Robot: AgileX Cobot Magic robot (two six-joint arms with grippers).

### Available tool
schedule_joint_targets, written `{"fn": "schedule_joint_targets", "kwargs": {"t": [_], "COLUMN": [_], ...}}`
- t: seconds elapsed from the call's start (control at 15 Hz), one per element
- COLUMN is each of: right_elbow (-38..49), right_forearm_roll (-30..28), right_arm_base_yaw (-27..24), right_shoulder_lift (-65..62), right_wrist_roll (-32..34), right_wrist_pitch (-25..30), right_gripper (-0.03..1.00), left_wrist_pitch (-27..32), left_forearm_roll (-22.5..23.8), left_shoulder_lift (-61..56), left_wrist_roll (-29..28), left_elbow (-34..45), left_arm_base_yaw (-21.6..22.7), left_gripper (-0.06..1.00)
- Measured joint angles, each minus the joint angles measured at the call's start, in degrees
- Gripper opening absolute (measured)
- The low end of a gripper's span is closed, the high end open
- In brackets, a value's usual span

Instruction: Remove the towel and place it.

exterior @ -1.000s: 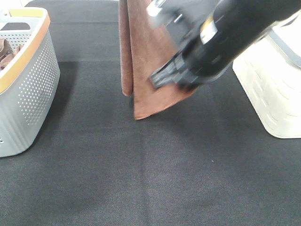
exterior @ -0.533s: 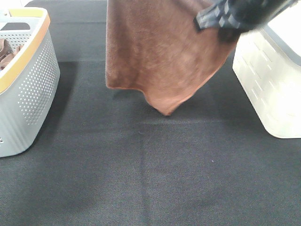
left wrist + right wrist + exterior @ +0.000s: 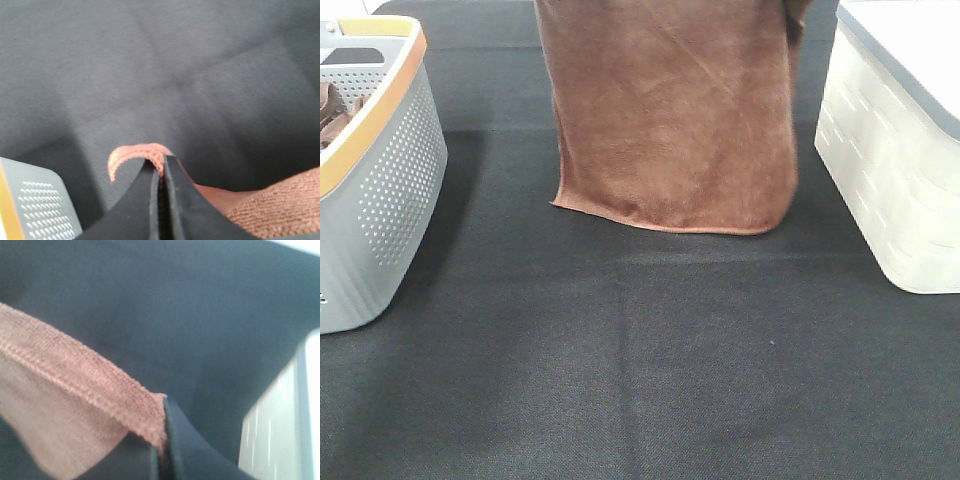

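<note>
The left gripper (image 3: 160, 162) is fully closed, its two black jaws pressed together on a corner of the towel (image 3: 131, 156). A small loop of hem pokes out just past the fingertips, and more of the reddish-brown cloth trails away behind the jaws. Below the gripper lies the black table (image 3: 150, 60), and one corner of the grey basket (image 3: 37, 207), perforated with an orange rim, sits off to this gripper's outer side.

The right gripper (image 3: 162, 410) is also clamped tight. It pinches the stitched hem of the towel (image 3: 85, 372) right at its tips, and the cloth stretches away from it towards the other arm. The white basket (image 3: 280, 415) stands near it on its outer side.

From the high camera neither gripper is in frame. One towel (image 3: 670, 110) hangs from above as a spread, nearly flat sheet, its lower hem down at the table (image 3: 640, 380); whether it touches I cannot tell. There are two baskets: the grey basket (image 3: 390, 190) on the left gripper's side, with brown cloth (image 3: 330, 108) inside, and the white basket (image 3: 890, 180) on the right gripper's side. Both stand apart from the hanging cloth.
</note>
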Motion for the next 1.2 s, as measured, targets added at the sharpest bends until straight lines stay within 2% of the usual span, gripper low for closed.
{"fn": "schedule_joint_targets", "kwargs": {"t": [0.13,0.33,0.4,0.53,0.67,0.8,0.87,1.07,1.2], "right_elbow": [-0.17,-3.55,-3.55,-6.19,-8.71,-9.22,-9.28,-9.28,-9.28], "right_forearm_roll": [-1.38,-2.52,-2.52,-2.98,-3.09,-3.32,-3.38,1.49,8.88], "right_arm_base_yaw": [-1.43,-5.16,-5.16,-6.65,-7.22,-7.28,-7.28,-6.65,-6.42], "right_shoulder_lift": [2.52,8.65,8.65,11.75,13.81,15.36,16.10,17.30,17.30], "right_wrist_roll": [0.00,0.00,0.00,0.00,0.00,0.00,0.00,0.06,-0.29], "right_wrist_pitch": [-6.82,-15.30,-15.30,-20.28,-22.98,-23.26,-21.60,-10.37,-0.97], "right_gripper": [0.00,0.00,0.00,0.00,0.00,0.00,0.00,0.00,0.00], "left_wrist_pitch": [-5.50,-18.11,-18.11,-25.27,-29.34,-28.93,-26.99,-13.18,-3.67], "left_forearm_roll": [1.49,4.87,4.87,7.96,10.89,12.09,11.92,8.14,3.78], "left_shoulder_lift": [1.26,3.32,3.32,3.32,3.32,3.50,3.78,5.61,6.53], "left_wrist_roll": [-0.11,-0.11,-0.11,-0.11,-0.11,-0.11,-0.11,-0.23,-0.34], "left_elbow": [0.06,0.29,0.29,0.29,0.29,0.29,0.29,0.29,0.29], "left_arm_base_yaw": [0.46,0.46,0.46,0.46,0.46,0.52,0.52,-0.17,-0.34], "left_gripper": [0.00,0.00,0.00,0.00,0.00,0.00,0.00,0.00,0.00]}}
